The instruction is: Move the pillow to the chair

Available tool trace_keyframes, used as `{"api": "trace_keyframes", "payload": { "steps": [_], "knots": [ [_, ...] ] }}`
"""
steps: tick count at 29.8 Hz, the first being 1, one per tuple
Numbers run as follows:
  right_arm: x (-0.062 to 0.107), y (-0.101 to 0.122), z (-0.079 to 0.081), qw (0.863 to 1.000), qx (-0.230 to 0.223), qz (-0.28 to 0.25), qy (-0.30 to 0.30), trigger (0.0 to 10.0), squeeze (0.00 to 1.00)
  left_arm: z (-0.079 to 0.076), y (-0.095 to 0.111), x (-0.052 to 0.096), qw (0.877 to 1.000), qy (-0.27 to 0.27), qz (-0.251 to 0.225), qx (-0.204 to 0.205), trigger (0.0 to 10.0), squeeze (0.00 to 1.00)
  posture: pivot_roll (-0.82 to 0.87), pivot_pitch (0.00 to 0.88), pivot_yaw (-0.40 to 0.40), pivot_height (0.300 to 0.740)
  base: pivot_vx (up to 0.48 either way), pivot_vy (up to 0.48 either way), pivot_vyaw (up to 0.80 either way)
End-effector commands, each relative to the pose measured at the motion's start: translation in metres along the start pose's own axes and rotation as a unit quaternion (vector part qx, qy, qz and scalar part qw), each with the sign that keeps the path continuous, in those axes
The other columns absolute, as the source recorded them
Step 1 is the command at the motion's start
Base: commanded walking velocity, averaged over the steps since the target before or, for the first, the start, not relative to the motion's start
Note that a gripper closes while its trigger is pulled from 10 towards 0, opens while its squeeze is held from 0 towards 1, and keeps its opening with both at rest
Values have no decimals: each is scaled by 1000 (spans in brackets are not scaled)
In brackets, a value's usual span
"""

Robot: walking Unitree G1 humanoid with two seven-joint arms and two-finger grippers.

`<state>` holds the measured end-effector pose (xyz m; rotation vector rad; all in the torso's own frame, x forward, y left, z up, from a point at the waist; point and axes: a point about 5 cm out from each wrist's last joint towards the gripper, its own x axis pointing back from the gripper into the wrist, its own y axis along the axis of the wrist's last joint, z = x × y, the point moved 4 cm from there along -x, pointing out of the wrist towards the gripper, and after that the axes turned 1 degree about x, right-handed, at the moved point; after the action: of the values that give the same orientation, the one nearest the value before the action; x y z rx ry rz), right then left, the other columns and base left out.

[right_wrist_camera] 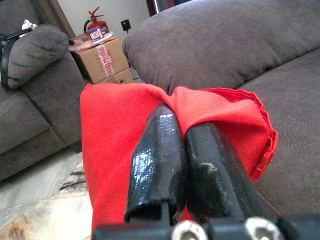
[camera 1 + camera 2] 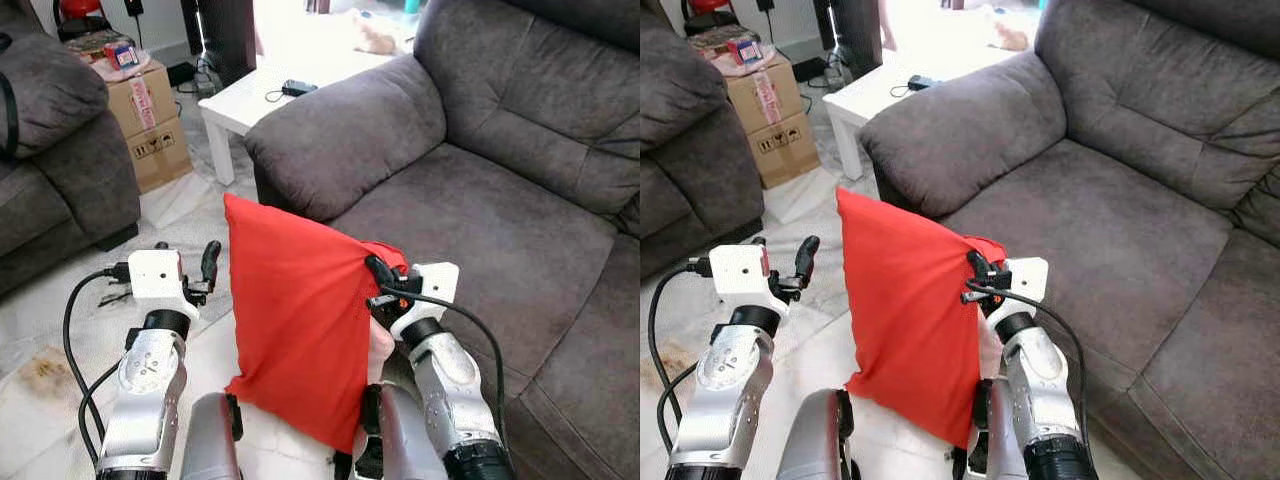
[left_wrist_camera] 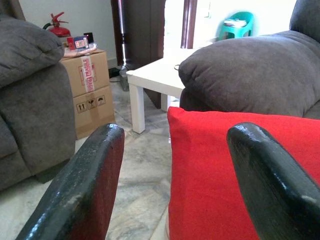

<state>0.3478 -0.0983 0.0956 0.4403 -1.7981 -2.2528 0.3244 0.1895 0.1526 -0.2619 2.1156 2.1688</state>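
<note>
A red pillow [image 2: 295,320] hangs upright over the tiled floor, just in front of the grey armchair [image 2: 480,220] and its padded armrest [image 2: 340,130]. My right gripper [image 2: 378,272] is shut on the pillow's top right corner; in the right wrist view the two black fingers [image 1: 160,150] pinch bunched red fabric [image 1: 220,115]. My left gripper [image 2: 190,262] stands open beside the pillow's left edge, apart from it. In the left wrist view its fingers [image 3: 85,190] spread wide, with the pillow [image 3: 225,165] beyond them.
A second grey sofa [image 2: 50,150] stands at the left. Stacked cardboard boxes [image 2: 150,120] and a white low table [image 2: 250,100] sit behind the armrest. Pale tiled floor [image 2: 60,320] lies between the sofas. A fire extinguisher [image 3: 57,30] stands by the wall.
</note>
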Motion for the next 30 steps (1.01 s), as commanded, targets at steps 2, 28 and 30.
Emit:
{"api": "trace_keyframes", "payload": {
  "steps": [2, 28, 30],
  "knots": [
    [-5, 38, 1, 997, 21, -72, 4, 10000, 0, -3, -3, 2, 1000, -9, 2, -7, 10000, 0, 103, 54, -73, 575, 0, 0, 0],
    [-7, 39, 4, 998, 21, -64, 1, 10000, 0, -7, -4, 1, 1000, -16, 1, -4, 10000, 0, 104, 48, -73, 575, 0, 0, 0],
    [-6, 38, 2, 998, 22, -62, -2, 10000, 0, -7, -4, 1, 1000, -16, 2, -5, 10000, 0, 105, 57, -75, 592, 0, 0, 0]
  ]
}}
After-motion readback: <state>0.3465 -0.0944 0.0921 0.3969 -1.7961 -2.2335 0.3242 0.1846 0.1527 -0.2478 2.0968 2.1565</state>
